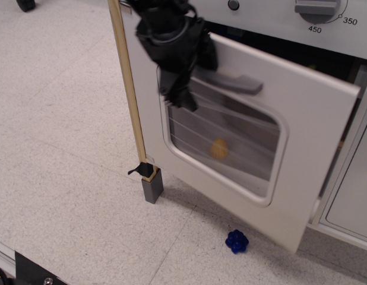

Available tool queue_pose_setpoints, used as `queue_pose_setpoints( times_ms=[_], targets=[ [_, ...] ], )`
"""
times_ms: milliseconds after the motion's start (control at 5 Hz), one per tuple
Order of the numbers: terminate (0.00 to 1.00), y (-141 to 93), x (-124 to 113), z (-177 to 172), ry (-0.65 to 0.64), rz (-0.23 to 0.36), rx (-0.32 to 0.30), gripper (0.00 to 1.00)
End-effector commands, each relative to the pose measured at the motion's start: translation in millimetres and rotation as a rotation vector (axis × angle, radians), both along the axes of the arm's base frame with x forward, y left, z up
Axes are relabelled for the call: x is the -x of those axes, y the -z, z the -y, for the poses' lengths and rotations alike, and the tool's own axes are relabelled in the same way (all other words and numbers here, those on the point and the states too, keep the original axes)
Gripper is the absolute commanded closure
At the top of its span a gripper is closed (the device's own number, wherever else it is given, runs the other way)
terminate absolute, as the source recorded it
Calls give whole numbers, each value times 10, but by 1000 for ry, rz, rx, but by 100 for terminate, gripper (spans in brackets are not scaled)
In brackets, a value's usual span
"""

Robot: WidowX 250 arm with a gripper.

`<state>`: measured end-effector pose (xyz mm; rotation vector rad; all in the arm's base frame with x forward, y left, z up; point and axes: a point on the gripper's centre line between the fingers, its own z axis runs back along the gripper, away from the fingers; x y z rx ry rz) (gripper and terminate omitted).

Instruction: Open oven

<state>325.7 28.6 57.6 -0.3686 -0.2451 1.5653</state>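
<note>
— Where was the oven, and how did it stand?

— The toy kitchen oven, with its silver-grey door (302,148) and rounded clear window crossed by thin wires (222,145), filled the upper right of the view, set beside a pale wooden upright post (129,89) that ended in a small grey foot (152,185). The door was swung outward from its right side, with a dark gap showing between its upper edge and the grey control panel (272,18) above. Its lower right corner hung low, close to the speckled floor (65,148).

— And the arm?

— The black robot gripper (180,95) hung in front of the door's upper left, just at the left end of the grey bar handle (231,81). Its tip pointed down over the window's top left corner. Whether the jaws were spread or pressed together I could not tell (the whole black mass was blurred), nor whether they actually hooked the handle.

— Anything else in sight?

— A small yellowish round thing (219,148) showed through the window. A knobbly blue toy (236,241) lay on the floor, near the door's lower edge. At the right stood a plain grey cabinet door (356,202), partly cut off by the frame.
</note>
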Motion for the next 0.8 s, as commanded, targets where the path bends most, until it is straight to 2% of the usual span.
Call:
queue_pose_setpoints(
  times_ms=[0,200,400,600],
  targets=[
    [0,-106,519,-285,65,-76,1,0],
    [0,-314,474,-178,185,-69,-38,0],
    [0,-578,337,40,277,-54,-43,0],
    [0,-797,254,204,318,-39,-13,0]
  ],
)
